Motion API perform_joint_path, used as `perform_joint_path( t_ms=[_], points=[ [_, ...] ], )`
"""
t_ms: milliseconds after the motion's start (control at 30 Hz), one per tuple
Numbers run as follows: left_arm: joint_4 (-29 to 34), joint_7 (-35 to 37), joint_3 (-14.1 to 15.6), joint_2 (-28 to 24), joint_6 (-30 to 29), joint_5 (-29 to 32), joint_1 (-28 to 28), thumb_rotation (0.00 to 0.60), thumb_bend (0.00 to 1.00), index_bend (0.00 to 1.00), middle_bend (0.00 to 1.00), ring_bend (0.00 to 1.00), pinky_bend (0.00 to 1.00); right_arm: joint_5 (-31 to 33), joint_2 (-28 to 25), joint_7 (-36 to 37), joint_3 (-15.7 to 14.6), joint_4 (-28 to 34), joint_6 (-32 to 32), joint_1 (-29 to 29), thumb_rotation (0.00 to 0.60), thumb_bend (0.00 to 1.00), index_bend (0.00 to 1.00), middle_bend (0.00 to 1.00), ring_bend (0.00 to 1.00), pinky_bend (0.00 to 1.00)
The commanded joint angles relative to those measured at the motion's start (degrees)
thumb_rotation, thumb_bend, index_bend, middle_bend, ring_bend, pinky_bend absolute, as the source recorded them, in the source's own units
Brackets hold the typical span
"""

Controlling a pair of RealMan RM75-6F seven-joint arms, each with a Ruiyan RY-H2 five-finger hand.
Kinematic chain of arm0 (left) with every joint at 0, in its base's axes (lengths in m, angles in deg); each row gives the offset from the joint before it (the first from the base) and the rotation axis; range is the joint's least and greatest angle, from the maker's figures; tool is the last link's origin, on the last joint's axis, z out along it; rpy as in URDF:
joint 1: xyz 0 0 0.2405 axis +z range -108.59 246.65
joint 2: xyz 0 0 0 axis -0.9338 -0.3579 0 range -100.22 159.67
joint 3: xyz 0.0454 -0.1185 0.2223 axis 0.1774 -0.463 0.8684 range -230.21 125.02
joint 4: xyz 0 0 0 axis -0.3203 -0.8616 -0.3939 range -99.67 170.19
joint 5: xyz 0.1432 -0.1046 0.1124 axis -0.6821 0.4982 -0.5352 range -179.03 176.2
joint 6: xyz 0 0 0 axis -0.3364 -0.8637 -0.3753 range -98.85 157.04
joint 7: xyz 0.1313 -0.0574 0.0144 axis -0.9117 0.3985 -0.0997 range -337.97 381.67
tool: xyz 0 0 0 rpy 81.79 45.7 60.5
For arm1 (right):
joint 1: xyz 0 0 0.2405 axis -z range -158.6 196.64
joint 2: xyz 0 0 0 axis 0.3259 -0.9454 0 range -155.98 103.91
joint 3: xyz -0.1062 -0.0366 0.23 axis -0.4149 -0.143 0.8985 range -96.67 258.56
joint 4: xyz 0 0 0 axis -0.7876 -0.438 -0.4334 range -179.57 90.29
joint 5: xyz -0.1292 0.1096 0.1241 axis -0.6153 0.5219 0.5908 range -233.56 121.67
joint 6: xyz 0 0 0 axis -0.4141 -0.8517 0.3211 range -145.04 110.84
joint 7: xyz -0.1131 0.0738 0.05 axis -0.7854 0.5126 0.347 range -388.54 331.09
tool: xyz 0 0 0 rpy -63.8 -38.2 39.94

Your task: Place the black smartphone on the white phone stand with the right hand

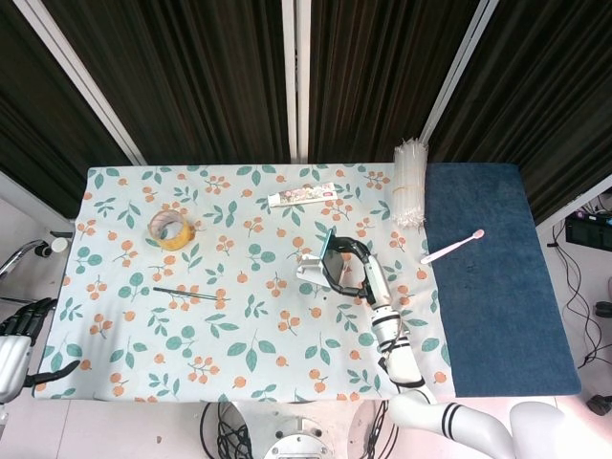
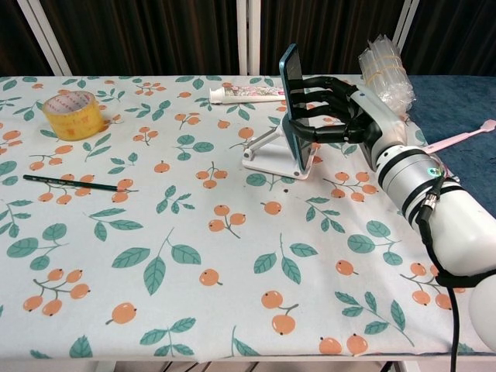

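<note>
My right hand (image 2: 341,116) (image 1: 352,266) grips the black smartphone (image 2: 293,105) (image 1: 327,256), which has a teal edge and stands nearly upright. The phone's lower edge is at the front of the white phone stand (image 2: 271,155) (image 1: 311,270) near the table's middle. Whether the phone rests on the stand's ledge I cannot tell. The phone hides the stand's backrest in the chest view. My left hand (image 1: 24,335) hangs off the table's left front corner with its fingers apart and nothing in it.
A yellow tape roll (image 2: 74,114) and a black pencil (image 2: 74,183) lie at the left. A toothpaste tube (image 2: 248,94) lies behind the stand. A bundle of clear sticks (image 2: 384,66) and a pink toothbrush (image 1: 451,247) are at the right, by the blue mat (image 1: 492,277).
</note>
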State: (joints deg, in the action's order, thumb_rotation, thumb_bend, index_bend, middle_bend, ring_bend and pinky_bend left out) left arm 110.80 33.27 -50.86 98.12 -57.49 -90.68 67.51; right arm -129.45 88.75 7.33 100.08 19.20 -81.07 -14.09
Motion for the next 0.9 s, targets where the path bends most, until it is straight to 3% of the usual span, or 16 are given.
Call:
perform_joint_path(
  t_ms=[33,900],
  points=[
    [-0.08,0.03,-0.01,0.01,-0.04,-0.04,0.01,0.441,0.02,0.10,0.09,0.11,0.22,-0.21,0.10,0.04,-0.02,-0.21,-0.17,-0.06,0.600,0.37,0.59,0.41,0.39,0.00],
    [-0.67,0.37,-0.07,0.34,0.49,0.36,0.11,0.442,0.02,0.10,0.09,0.11,0.22,-0.36,0.19,0.49,-0.04,-1.86,0.59,-0.27,0.600,0.37,0.59,0.40,0.39,0.00]
  ],
)
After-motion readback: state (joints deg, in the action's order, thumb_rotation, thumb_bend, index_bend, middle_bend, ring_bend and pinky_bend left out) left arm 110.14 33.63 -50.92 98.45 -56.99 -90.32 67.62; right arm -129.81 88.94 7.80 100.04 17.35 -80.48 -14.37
